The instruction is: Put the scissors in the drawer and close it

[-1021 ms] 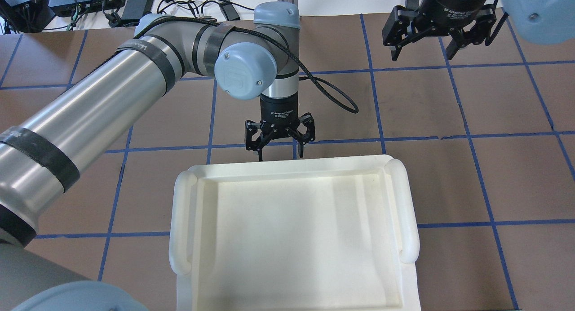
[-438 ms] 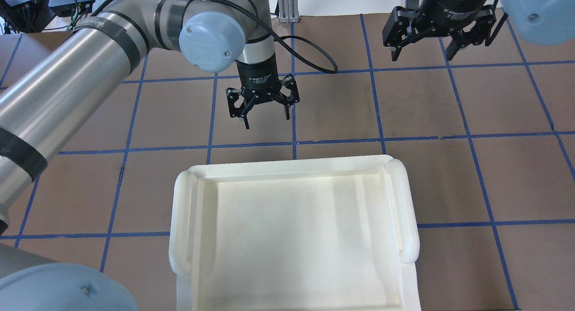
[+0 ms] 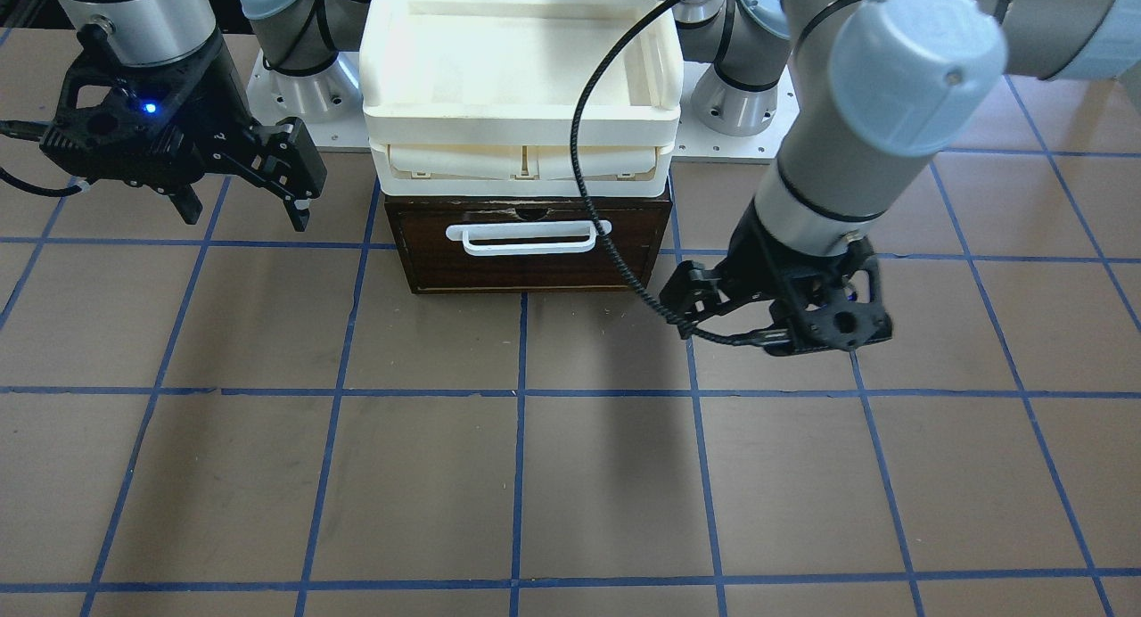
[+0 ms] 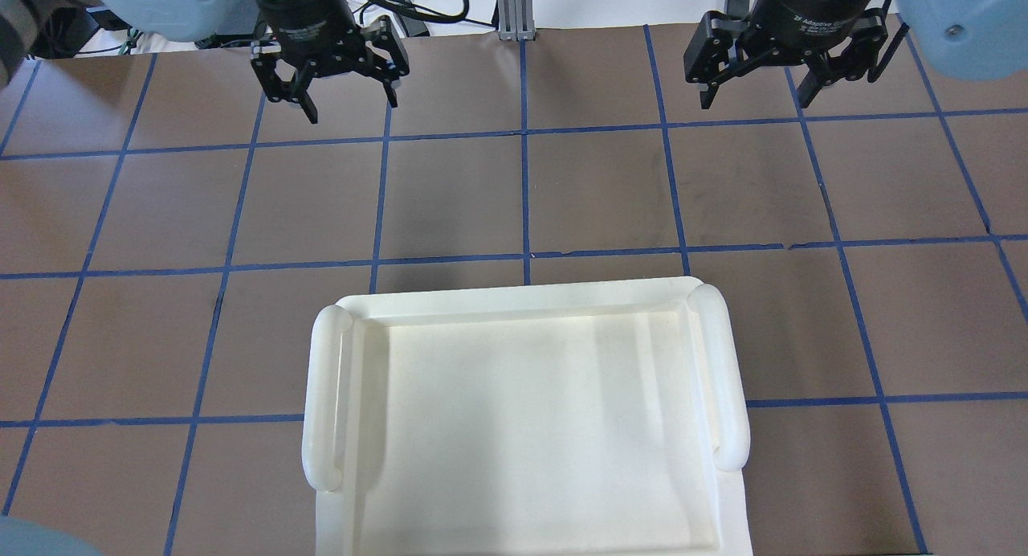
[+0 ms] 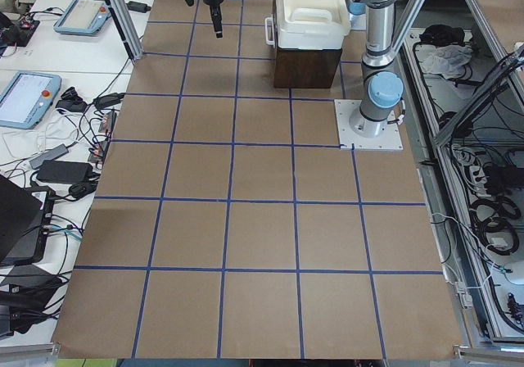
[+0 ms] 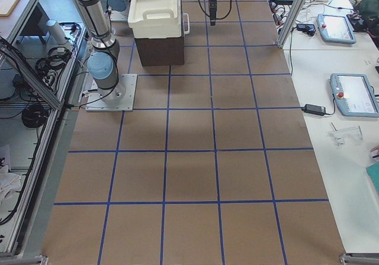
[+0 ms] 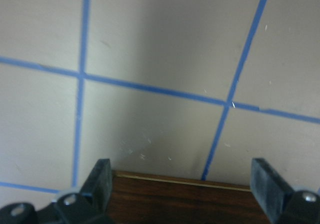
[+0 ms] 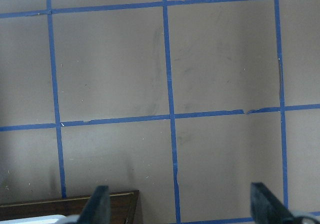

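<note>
The dark brown drawer with its white bar handle is shut, under the cream tray stack. The scissors show in no view. My left gripper is open and empty, over the bare table far out in front of the drawer and to its left; in the front-facing view it hangs right of the drawer front. My right gripper is open and empty, far out on the right; it also shows in the front-facing view. The left wrist view shows dark wood at its bottom edge.
The cream-white tray stack sits on top of the drawer box; its rim fills the lower middle of the overhead view. The brown table has blue tape grid lines. Cables and electronics lie beyond the far edge.
My left arm has pulled away from the tray's front edge, moving far out and to the left, gripper open throughout. The right gripper has not moved.
</note>
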`<action>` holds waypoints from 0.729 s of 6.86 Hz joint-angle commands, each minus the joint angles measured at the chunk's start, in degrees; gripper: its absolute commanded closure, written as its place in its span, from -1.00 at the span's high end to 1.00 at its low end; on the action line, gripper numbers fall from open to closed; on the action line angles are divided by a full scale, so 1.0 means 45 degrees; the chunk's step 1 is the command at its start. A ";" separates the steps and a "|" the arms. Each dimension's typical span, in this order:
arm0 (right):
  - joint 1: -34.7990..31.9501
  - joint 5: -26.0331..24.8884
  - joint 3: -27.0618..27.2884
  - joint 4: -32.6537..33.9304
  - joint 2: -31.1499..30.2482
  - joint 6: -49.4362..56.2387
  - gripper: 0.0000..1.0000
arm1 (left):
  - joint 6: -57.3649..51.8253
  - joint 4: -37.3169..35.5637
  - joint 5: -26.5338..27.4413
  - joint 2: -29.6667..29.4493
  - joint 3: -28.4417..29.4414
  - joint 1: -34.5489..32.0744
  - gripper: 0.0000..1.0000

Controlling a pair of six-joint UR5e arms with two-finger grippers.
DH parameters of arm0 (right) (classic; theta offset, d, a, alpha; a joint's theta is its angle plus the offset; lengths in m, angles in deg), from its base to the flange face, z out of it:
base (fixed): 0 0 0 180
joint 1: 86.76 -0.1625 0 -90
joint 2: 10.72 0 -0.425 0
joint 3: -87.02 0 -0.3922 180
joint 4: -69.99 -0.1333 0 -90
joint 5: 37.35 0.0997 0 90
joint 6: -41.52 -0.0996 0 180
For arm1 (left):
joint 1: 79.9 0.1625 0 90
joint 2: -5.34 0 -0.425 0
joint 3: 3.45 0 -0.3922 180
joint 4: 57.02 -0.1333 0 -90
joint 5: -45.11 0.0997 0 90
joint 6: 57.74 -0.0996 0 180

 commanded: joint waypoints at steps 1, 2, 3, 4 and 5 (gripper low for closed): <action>0.0000 0.0008 -0.0018 0.0000 0.0002 0.0000 1.00 | -0.2140 0.0211 0.0141 0.1072 -0.0145 0.1717 1.00; 0.0000 0.0008 0.0002 0.0000 0.0002 0.0000 1.00 | -0.2553 0.0522 0.0180 0.1541 -0.0418 0.1859 1.00; 0.0000 0.0008 0.0002 0.0000 0.0002 0.0000 1.00 | -0.2577 0.0525 0.0373 0.1855 -0.0730 0.1880 1.00; 0.0000 0.0008 0.0002 0.0000 0.0002 0.0000 1.00 | -0.2577 0.0564 0.0395 0.2013 -0.0887 0.1899 1.00; 0.0000 0.0008 -0.0018 0.0000 0.0002 0.0000 1.00 | -0.2577 0.0584 0.0395 0.2131 -0.1044 0.1919 1.00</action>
